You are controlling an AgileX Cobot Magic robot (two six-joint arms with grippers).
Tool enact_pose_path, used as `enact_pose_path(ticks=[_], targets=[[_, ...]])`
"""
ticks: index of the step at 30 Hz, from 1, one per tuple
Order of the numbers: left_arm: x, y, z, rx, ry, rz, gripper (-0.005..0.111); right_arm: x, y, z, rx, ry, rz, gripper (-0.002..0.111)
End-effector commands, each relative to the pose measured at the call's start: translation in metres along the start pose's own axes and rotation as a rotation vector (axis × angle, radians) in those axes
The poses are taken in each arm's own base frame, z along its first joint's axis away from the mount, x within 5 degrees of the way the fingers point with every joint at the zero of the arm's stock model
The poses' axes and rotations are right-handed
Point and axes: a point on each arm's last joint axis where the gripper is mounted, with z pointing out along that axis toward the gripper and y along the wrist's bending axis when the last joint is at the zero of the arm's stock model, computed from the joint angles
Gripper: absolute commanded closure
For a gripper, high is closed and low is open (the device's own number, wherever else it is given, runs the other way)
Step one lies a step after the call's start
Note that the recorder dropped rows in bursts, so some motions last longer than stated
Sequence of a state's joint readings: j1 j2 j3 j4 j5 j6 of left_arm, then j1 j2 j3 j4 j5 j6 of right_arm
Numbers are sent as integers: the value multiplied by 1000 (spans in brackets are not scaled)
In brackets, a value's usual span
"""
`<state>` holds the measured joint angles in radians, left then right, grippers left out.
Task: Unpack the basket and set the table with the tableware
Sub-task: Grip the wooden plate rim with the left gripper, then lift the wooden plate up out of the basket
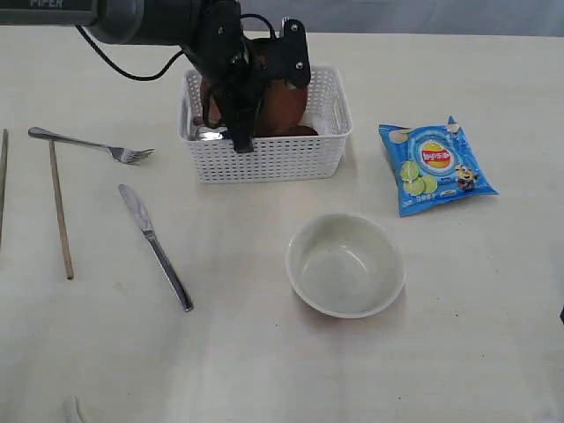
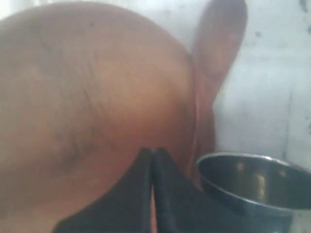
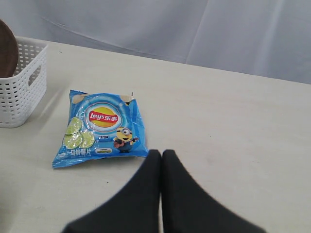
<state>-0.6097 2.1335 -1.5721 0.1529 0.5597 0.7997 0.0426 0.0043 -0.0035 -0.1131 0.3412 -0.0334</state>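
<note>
Bowl's point(image 1: 345, 264) sitting on counter point(image 1: 264, 370); basket's point(image 1: 273, 159) holding plate point(image 2: 97, 97) + cup point(image 2: 252, 179); your L claw's point(image 2: 152, 152) pressed together inside, R claw point(image 3: 162, 156) likewise but outside, above the table.

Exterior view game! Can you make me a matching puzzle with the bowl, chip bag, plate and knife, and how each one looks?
Things: 1 bowl; 2 chip bag; 3 plate; 4 knife.
Looks: A blue; B brown, inside the basket; C shiny steel, flat on the table; D pale, open side up.
Pairs: 1-D, 2-A, 3-B, 4-C.
</note>
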Motion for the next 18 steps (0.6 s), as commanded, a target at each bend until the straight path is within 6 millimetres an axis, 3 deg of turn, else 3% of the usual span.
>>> enact_pose_path(ticks=[1,3,6,12,14,18], targets=[[-9,15,-21,-115,-106,-125,107,1,0,0,3,-3,-5,109],[-12,20,-33,-142,-136,-160,105,1,0,0,3,-3,-5,109],[-16,28,-52,-185,-186,-209,94,1,0,0,3,-3,-5,109],[-7,44,-69,-201,-244,-454,43,1,0,0,3,-3,-5,109],[1,47,-66,-161,-212,-526,45,1,0,0,3,-3,-5,109],[23,58,-57,-44,-186,-725,60,1,0,0,3,-3,-5,109]])
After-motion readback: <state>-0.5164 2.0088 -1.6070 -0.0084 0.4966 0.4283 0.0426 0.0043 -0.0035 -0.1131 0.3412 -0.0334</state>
